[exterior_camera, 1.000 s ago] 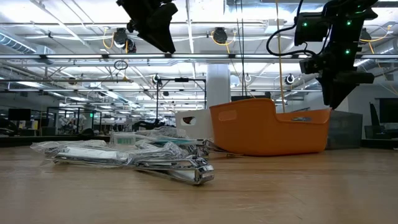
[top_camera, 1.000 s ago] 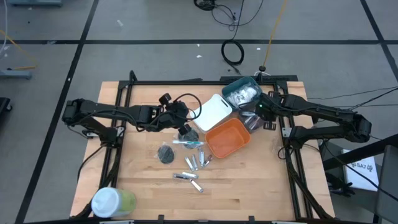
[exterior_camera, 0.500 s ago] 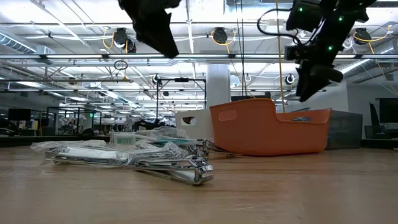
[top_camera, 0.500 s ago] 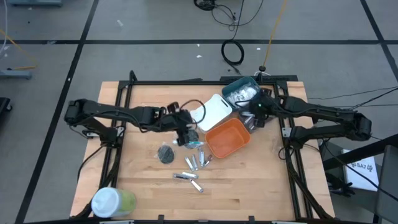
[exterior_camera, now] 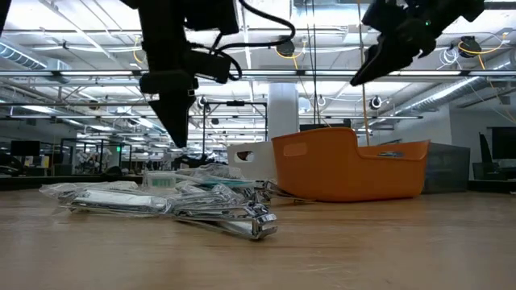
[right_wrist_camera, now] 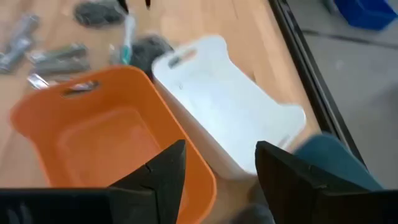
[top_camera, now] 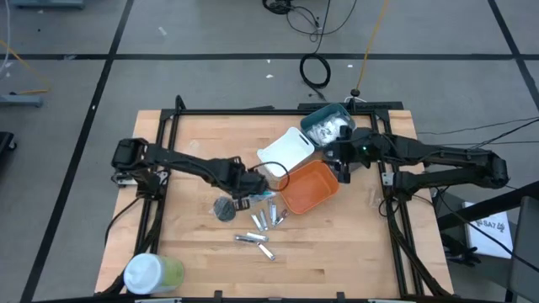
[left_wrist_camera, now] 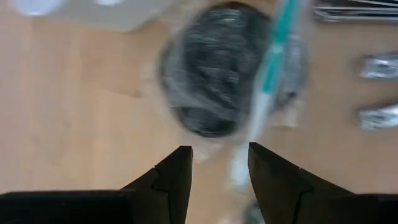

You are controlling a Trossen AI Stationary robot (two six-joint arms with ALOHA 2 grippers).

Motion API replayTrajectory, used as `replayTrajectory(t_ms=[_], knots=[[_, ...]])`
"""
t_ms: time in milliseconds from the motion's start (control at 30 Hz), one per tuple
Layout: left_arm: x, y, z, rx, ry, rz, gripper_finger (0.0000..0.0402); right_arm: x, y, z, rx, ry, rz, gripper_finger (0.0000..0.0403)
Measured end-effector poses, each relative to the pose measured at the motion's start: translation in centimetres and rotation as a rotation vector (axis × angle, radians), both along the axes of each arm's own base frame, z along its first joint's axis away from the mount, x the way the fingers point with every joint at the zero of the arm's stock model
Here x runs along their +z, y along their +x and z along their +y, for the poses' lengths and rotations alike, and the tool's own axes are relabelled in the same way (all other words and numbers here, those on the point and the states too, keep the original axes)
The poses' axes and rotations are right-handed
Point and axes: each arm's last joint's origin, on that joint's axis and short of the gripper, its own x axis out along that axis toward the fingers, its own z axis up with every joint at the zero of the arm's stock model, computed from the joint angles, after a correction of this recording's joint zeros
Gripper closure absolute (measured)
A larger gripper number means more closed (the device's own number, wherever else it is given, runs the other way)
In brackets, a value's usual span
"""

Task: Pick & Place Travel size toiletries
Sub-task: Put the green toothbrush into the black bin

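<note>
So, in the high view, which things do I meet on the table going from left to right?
White-and-green cylinder → dark grey disc → silver tubes → orange bin → teal bin. The white bin is left out, as it overlaps others.

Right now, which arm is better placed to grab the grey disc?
Left. The left gripper is open and hangs right over the grey disc and the blue-white stick. The right gripper is open too, but sits over the orange bin, farther from the pile.
</note>
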Motion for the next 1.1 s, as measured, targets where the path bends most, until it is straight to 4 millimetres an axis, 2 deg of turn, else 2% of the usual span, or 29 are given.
replayTrajectory(t_ms=[167, 300, 433, 633, 1100], knots=[[-0.9, -0.4, -2.0, -0.066, -0.069, 0.022, 0.0250, 0.3, -0.1, 0.5, 0.046, -0.014, -0.017, 0.0222], [-2.2, -1.4, -2.8, -0.096, -0.076, 0.047, 0.0250, 0.3, -0.1, 0.5, 0.050, -0.021, -0.015, 0.0222], [-3.7, -1.7, -2.3, -0.084, -0.079, 0.032, 0.0250, 0.3, 0.0, 0.5, 0.054, -0.029, -0.018, 0.0222], [-4.7, -1.7, -0.7, -0.093, -0.072, 0.000, 0.0250, 0.4, 0.1, 0.4, 0.046, -0.021, -0.036, 0.0222], [-4.7, -2.0, 0.4, -0.119, -0.032, -0.006, 0.0250, 0.4, 0.1, 0.4, 0.046, -0.022, -0.036, 0.0222]])
